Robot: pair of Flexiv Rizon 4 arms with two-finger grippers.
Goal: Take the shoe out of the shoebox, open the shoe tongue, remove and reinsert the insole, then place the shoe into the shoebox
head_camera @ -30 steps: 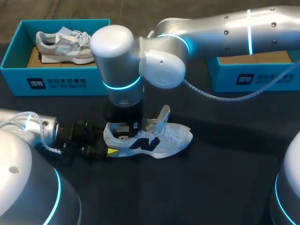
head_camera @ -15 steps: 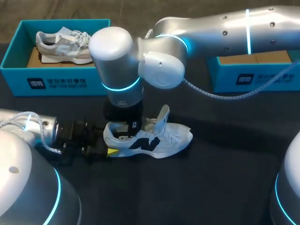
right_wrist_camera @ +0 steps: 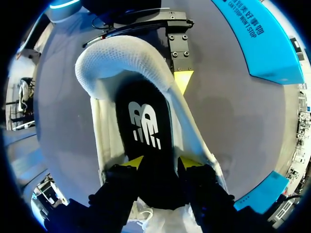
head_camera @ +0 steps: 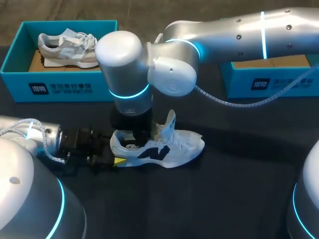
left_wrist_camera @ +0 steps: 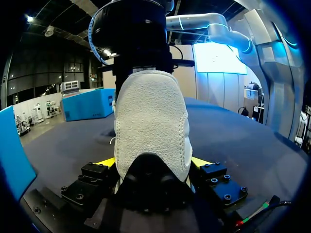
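Dark table, white shoe upright near the middle, toe toward my right side. My left gripper comes in low along the tabletop, fingers wide and clamped on the heel from both sides, a yellow tip on each side. Tongue pulled up and standing. My right gripper points down into the shoe's opening, fingers close together and pinching the black insole between the yellow tips. Whether the insole is lifted or flat I can't quite tell. Teal shoebox at far left holds a second shoe. Second box at far right.
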